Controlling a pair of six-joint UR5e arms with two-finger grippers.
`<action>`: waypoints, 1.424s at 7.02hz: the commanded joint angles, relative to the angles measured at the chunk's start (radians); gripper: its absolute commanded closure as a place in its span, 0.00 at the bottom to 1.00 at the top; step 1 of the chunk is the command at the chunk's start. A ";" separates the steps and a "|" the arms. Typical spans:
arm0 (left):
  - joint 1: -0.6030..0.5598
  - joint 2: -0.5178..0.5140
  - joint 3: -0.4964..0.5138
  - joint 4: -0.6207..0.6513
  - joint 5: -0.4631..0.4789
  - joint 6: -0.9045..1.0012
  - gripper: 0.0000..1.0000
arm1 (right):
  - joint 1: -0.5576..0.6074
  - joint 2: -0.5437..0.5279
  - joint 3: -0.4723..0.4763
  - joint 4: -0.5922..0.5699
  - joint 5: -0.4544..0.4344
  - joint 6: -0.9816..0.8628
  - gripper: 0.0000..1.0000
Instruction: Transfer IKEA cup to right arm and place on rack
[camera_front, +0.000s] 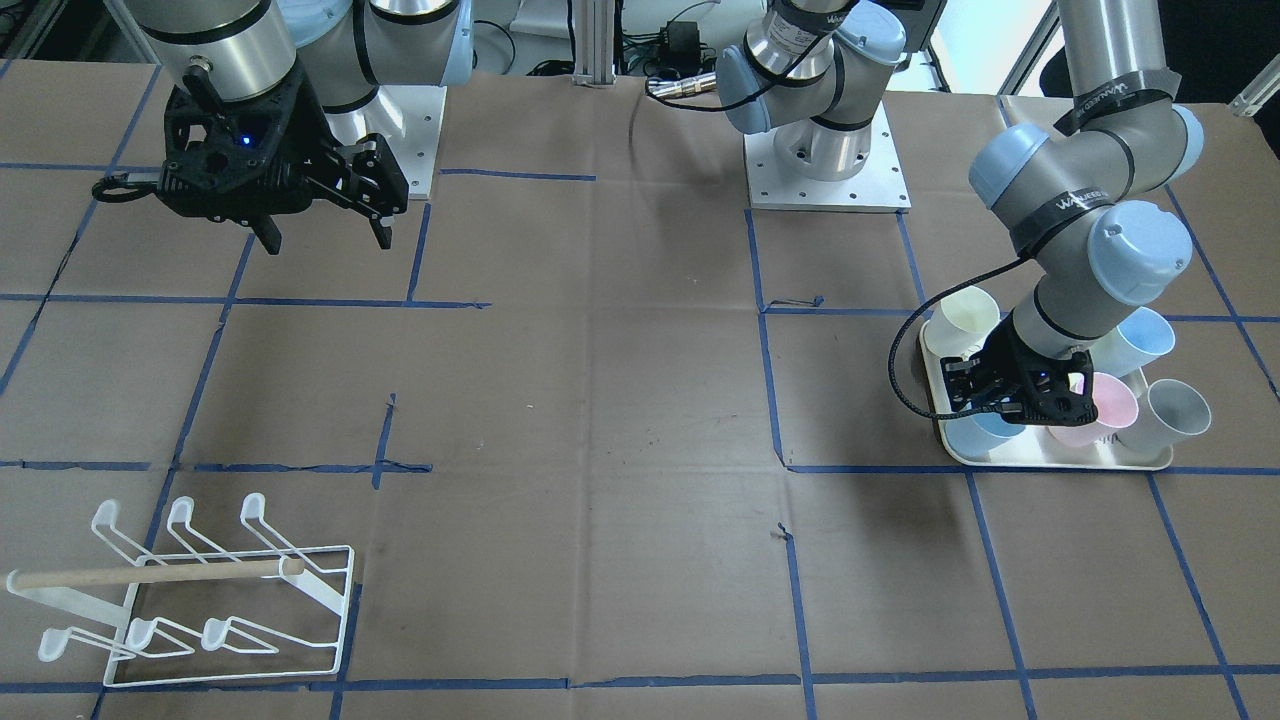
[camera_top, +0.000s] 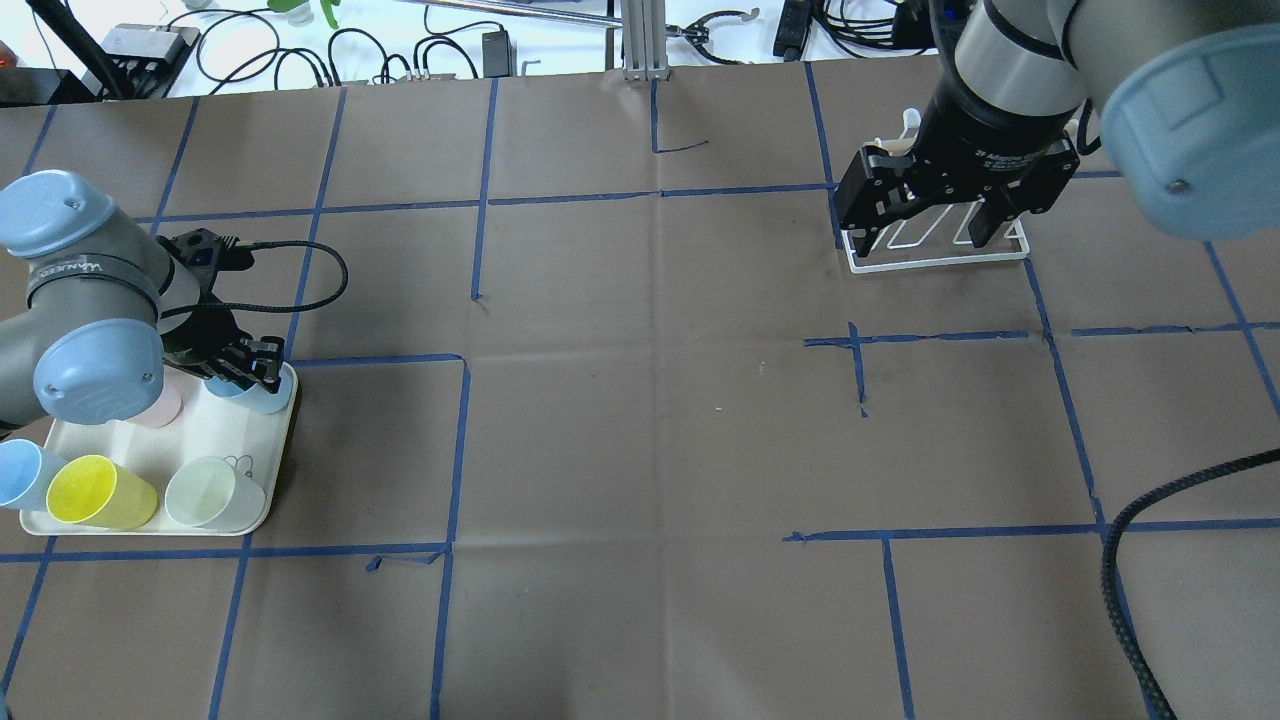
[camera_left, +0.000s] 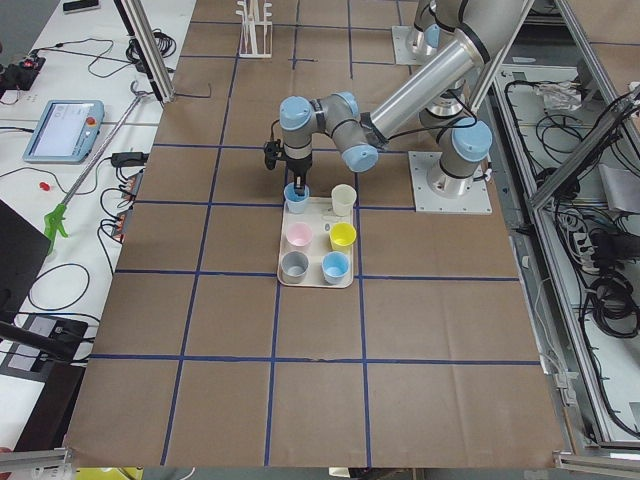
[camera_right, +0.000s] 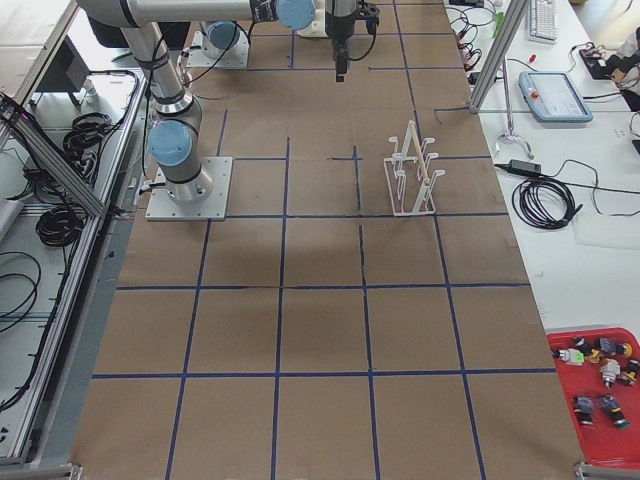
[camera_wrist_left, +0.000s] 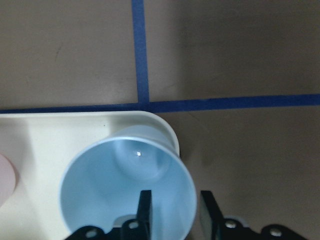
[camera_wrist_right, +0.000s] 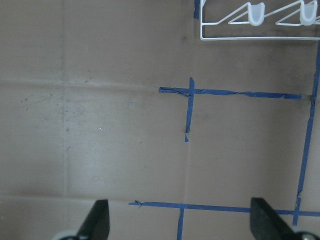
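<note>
Left claw agape astride blue cup rim at tray corner; right claw agape.

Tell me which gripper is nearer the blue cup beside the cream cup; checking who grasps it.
Left. The left gripper straddles the blue cup's rim, one finger inside; the right gripper hangs open across the table.

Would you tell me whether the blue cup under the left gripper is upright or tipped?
Upright: the left wrist view looks straight into the open mouth of the blue cup on the tray.
</note>
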 joint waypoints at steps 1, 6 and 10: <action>0.001 0.027 0.018 -0.046 0.029 0.000 1.00 | 0.000 0.001 0.001 0.001 0.000 0.000 0.00; -0.033 0.132 0.422 -0.618 -0.009 -0.040 1.00 | 0.000 -0.001 0.001 -0.022 0.030 0.008 0.00; -0.141 0.134 0.518 -0.670 -0.067 -0.130 1.00 | 0.000 -0.014 0.070 -0.348 0.243 0.122 0.00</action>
